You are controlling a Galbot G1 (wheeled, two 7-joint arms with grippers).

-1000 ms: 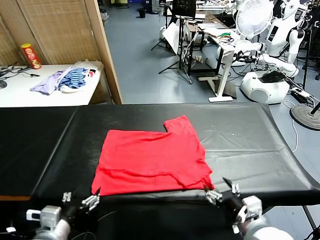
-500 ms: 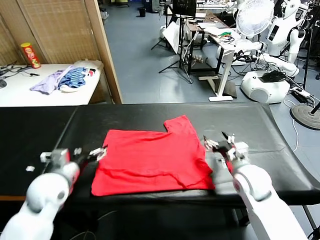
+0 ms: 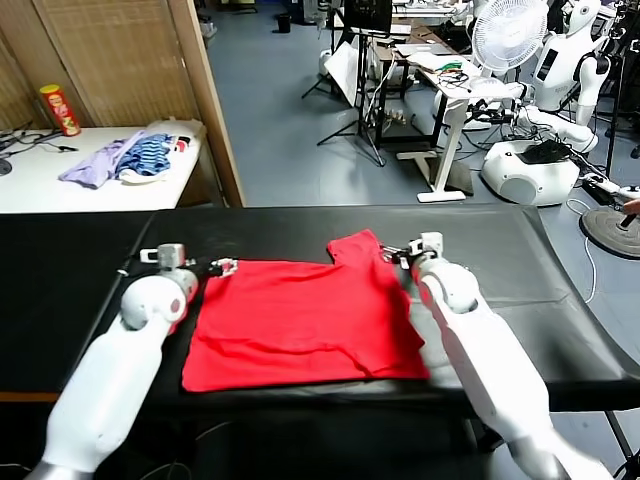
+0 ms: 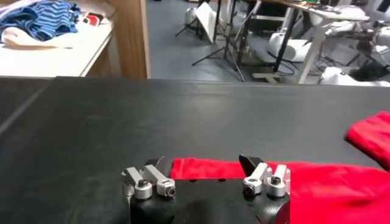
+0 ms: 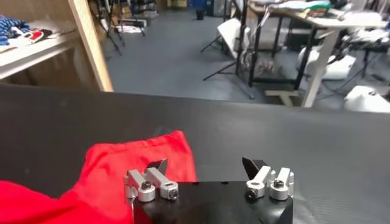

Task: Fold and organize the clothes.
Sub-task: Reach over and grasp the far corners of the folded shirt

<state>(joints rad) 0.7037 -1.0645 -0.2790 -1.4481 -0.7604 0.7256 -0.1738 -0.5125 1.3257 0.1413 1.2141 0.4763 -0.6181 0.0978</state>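
The clothes are one bright red T-shirt (image 3: 300, 320) lying flat, plain side up, on the black table (image 3: 500, 260), with one sleeve (image 3: 358, 250) sticking out toward the far side. My left gripper (image 3: 215, 267) hovers open at the shirt's far left corner; in the left wrist view (image 4: 204, 164) the red edge (image 4: 201, 169) lies between its spread fingers. By the sleeve, my right gripper (image 3: 397, 252) is open too. The right wrist view (image 5: 206, 165) has the sleeve (image 5: 122, 164) under one finger and bare table under the other. Neither holds cloth.
A white side table (image 3: 40, 180) at the far left carries a lilac and blue-striped garment pile (image 3: 125, 158) and a red can (image 3: 62, 110). A wooden partition post (image 3: 210, 100) stands behind the black table. Desks, a fan (image 3: 508, 35) and other robots fill the room beyond.
Both arms have swung from the table's near edge forward along the shirt's sides to its far edge. The shirt has not moved and both grippers stayed open.
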